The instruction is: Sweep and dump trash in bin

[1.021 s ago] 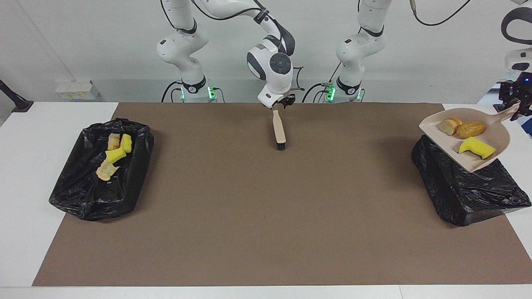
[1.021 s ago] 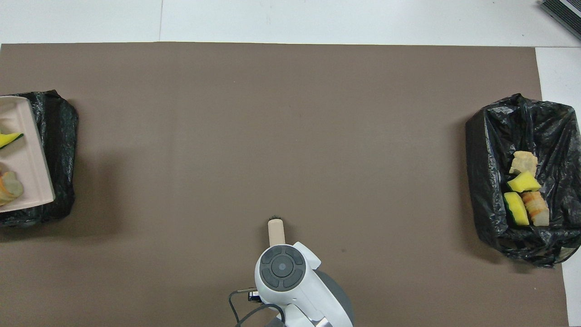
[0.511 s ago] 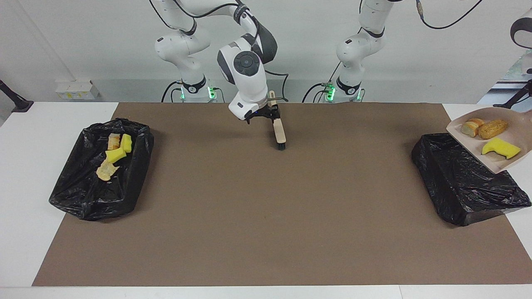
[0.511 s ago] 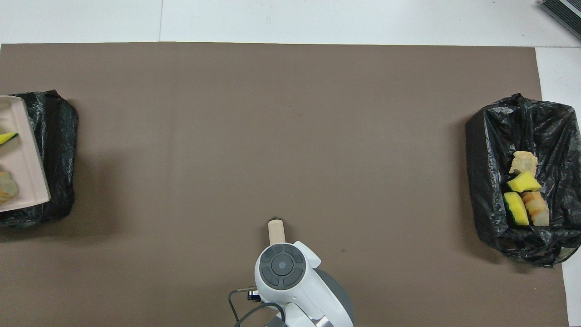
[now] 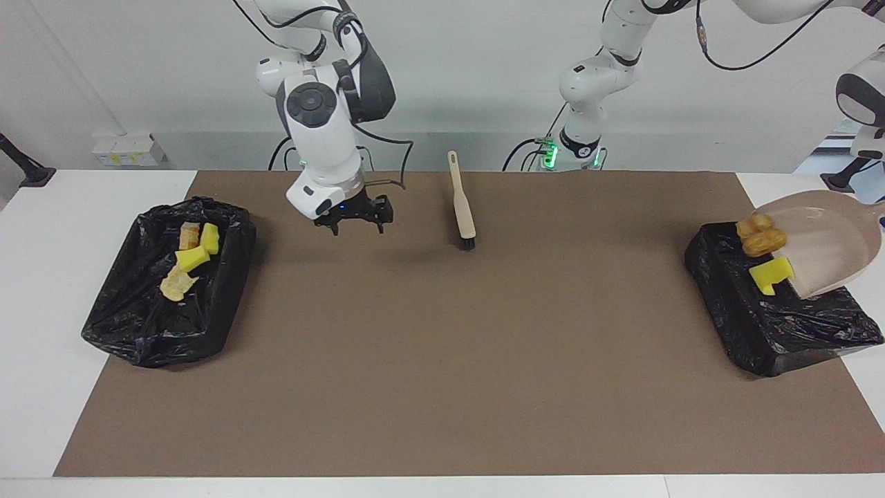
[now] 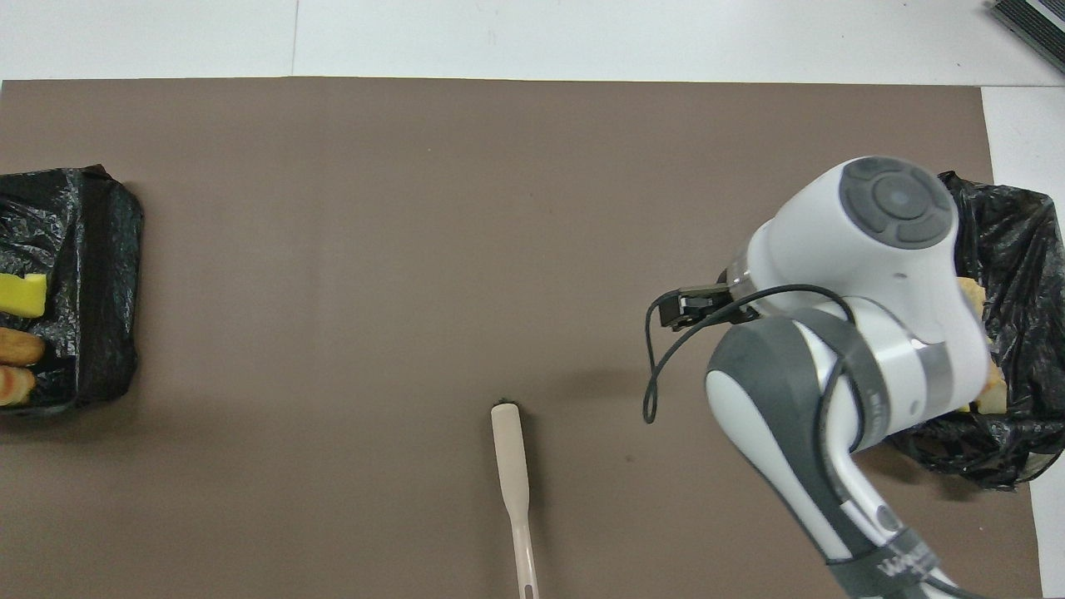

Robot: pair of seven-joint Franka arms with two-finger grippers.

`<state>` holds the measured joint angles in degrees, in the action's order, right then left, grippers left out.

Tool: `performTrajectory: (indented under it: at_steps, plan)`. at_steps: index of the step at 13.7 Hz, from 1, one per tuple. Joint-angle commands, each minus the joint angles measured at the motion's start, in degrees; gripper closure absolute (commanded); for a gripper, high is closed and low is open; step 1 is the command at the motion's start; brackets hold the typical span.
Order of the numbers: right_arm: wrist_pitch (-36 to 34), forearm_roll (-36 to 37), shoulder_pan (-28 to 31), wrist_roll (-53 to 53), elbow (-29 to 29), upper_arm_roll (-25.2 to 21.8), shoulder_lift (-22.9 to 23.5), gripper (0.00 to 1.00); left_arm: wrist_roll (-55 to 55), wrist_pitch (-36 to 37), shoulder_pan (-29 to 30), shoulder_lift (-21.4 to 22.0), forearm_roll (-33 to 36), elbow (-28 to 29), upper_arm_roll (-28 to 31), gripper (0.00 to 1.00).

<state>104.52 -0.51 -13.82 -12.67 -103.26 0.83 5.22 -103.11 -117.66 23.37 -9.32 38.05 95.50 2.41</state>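
Note:
The beige dustpan point(image 5: 833, 238) hangs steeply tipped over the black-lined bin point(image 5: 774, 315) at the left arm's end. Its handle runs off the view's edge, where the left gripper is out of sight. Trash is sliding off its lip into that bin: tan bread pieces point(image 5: 760, 236) point(image 6: 18, 347) and a yellow sponge chunk point(image 5: 771, 274) point(image 6: 22, 294). The wooden brush point(image 5: 462, 200) point(image 6: 509, 453) rests with its bristles on the mat and its handle toward the robots, held by nothing. My right gripper point(image 5: 356, 223) is open and empty over the mat, between the brush and the other bin.
A second black-lined bin point(image 5: 166, 297) point(image 6: 1019, 241) at the right arm's end holds several yellow and tan scraps point(image 5: 190, 257). In the overhead view the right arm covers much of it. The brown mat point(image 5: 442, 360) spans the table between the two bins.
My right gripper opened, let go of the brush and swung toward the right arm's end. The left arm tipped the dustpan, and the scraps slid down to its lip over the bin.

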Motion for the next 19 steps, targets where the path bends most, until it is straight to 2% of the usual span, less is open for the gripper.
performTrajectory:
  at_steps: [1,3,5,7,9,11,14,16,19]
  plan:
    - [-1.6,2.9,5.5,3.8,4.8,0.8,0.3,0.0,0.6,0.0,-1.0,-0.8,4.4,-1.5,0.7,1.0]
    - [-1.7,3.5,9.5,3.9,6.8,0.6,0.2,0.0,0.6,-0.1,-0.8,-0.8,8.3,-2.0,0.7,1.0]
    - [-2.0,3.8,13.4,4.0,8.2,0.4,-0.6,0.0,0.5,0.8,-0.8,-0.7,10.2,-4.8,0.7,1.0]
    - [-4.0,3.4,17.2,6.5,8.4,0.4,-1.5,0.0,0.3,3.0,-1.0,0.0,10.9,-7.3,0.7,1.0]
    - [-8.2,2.7,19.7,9.9,10.9,0.4,-2.2,0.0,0.4,5.3,-1.7,1.2,10.8,-7.3,0.0,1.0]
    - [-14.7,1.1,19.8,9.6,13.9,0.1,-2.9,0.0,0.5,9.4,-5.3,2.5,10.7,-5.3,-0.1,1.0]
    - [-14.4,0.8,16.3,5.6,12.7,-2.6,-5.7,0.0,2.2,14.2,-11.9,5.6,8.7,-0.4,-0.4,1.0]
    - [-13.8,0.8,14.7,5.1,12.4,-3.4,-5.7,0.0,3.1,14.2,-16.4,6.6,2.6,2.2,-0.6,1.0]
    - [-13.7,0.8,14.6,5.6,12.5,-3.1,-5.7,0.0,10.3,13.4,-23.3,6.7,-5.1,4.9,-0.7,1.0]
